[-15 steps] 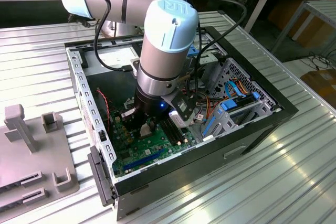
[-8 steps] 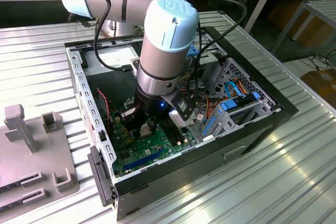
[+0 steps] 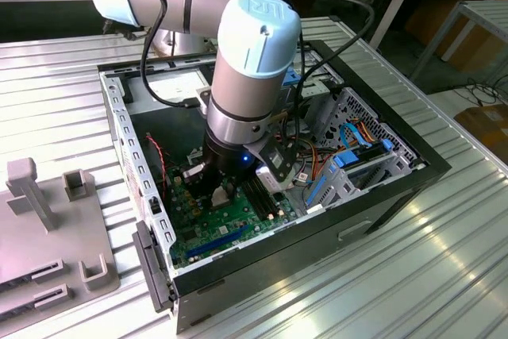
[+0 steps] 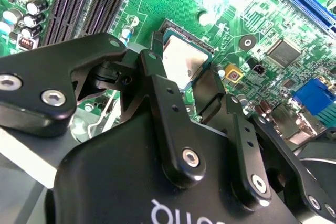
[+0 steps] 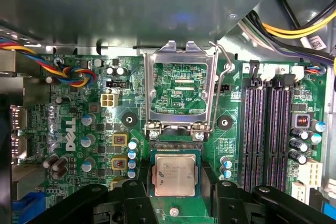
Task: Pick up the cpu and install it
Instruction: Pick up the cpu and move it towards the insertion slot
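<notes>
The cpu [image 5: 175, 176], a small square chip with a silver-grey top, lies flat in its socket on the green motherboard [image 5: 68, 182]. In the second wrist view the cpu [image 4: 181, 61] sits just beyond the black fingers [image 4: 155, 85]. My gripper [image 5: 176, 183] straddles it with one finger on each side. Each finger stands right at the chip's edge, and the gripper is open. The hinged metal socket frame [image 5: 181, 85] stands raised behind the cpu. In the exterior view the gripper [image 3: 214, 184] reaches down into the open computer case [image 3: 381, 196].
Long black memory slots [image 5: 265, 129] run beside the socket. Coloured cables [image 5: 73, 72] and a metal case wall lie close by. Drive bays with blue parts [image 3: 357, 156] fill the case's far side. A grey fixture tray [image 3: 48, 228] sits on the table at the exterior view's left.
</notes>
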You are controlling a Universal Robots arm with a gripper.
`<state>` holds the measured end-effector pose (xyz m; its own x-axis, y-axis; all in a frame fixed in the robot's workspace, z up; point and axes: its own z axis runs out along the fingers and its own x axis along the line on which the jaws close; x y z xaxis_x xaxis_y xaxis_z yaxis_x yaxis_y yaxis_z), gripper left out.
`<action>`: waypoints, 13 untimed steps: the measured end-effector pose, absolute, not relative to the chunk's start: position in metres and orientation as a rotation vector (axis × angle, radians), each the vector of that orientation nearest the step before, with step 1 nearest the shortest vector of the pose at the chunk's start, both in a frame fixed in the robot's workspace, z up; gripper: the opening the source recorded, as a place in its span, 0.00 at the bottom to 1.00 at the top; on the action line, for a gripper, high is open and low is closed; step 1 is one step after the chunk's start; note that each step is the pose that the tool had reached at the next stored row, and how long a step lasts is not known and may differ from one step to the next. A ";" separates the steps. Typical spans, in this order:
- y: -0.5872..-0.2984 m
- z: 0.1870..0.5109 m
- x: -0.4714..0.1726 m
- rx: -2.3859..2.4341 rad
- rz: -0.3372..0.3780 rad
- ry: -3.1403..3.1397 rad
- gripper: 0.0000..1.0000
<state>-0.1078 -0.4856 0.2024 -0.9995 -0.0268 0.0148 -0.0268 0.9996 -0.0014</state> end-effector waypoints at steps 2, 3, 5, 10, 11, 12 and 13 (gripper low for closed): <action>-0.486 0.202 -0.107 0.042 0.003 -3.126 0.47; -0.486 0.202 -0.107 0.042 0.003 -3.126 0.47; -0.486 0.202 -0.107 0.042 0.003 -3.126 0.47; -0.486 0.201 -0.107 0.042 0.003 -3.126 0.47; -0.486 0.200 -0.107 0.042 0.002 -3.127 0.47; -0.485 0.200 -0.107 0.042 0.002 -3.127 0.47; -0.485 0.200 -0.107 0.042 0.002 -3.127 0.47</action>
